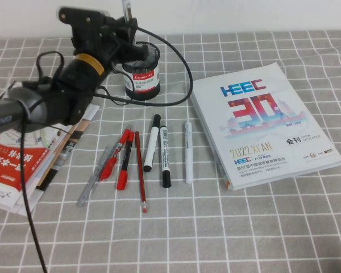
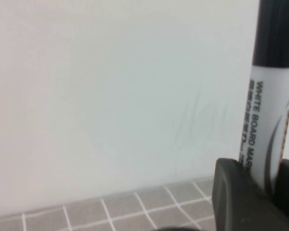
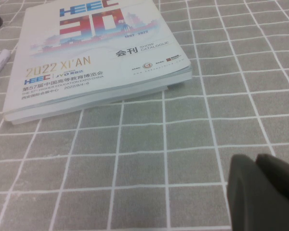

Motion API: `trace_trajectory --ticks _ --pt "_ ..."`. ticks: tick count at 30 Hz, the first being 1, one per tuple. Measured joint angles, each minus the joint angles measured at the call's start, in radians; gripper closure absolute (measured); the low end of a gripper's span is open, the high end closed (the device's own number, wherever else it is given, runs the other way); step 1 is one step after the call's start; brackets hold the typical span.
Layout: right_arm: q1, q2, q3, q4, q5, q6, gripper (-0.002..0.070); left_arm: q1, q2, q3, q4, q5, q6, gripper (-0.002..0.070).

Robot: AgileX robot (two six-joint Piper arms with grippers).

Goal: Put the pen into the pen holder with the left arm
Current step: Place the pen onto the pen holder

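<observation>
We have the whiteboard marker [image 2: 272, 91] clamped upright between the fingers [image 2: 236, 192] of the left gripper [image 1: 127, 25], which sits at the far left of the table just above and to the left of the black mesh pen holder [image 1: 142, 77]; in the high view only the marker's top end pokes up past the gripper, close to the wall. The jaws are closed partway, down to the barrel's width, gripping the white barrel below the black cap. We judge the marker light and rigid, so it should not flex or sag, but its smooth plastic barrel is likely slippery and could slide or tilt if the grip loosens before it is over the cup's mouth. The present hold low on the barrel looks sound to us, though how much of the barrel hangs beneath the fingers is hidden. The holder's rim is partly covered by the arm and its cables, so we cannot tell whether the marker's lower end is already inside the mouth or beside it. The right gripper [image 3: 262, 192] hovers low over the checked tablecloth [image 3: 135, 144] near the HEEC catalogue [image 3: 86, 53]; only its dark tip shows at the edge of its own camera, and its fingers are closed.
</observation>
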Motion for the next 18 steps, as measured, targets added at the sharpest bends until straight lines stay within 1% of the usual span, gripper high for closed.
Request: trace_trajectory --ticks 7,18 --pt "0.0 0.0 0.0 0.0 0.0 0.0 0.0691 0.003 0.063 -0.009 0.0 -0.008 0.0 0.0568" --pt "0.0 0.0 0.0 0.0 0.0 0.0 0.0691 0.007 0.079 -0.01 0.03 -0.037 0.0 0.0568"
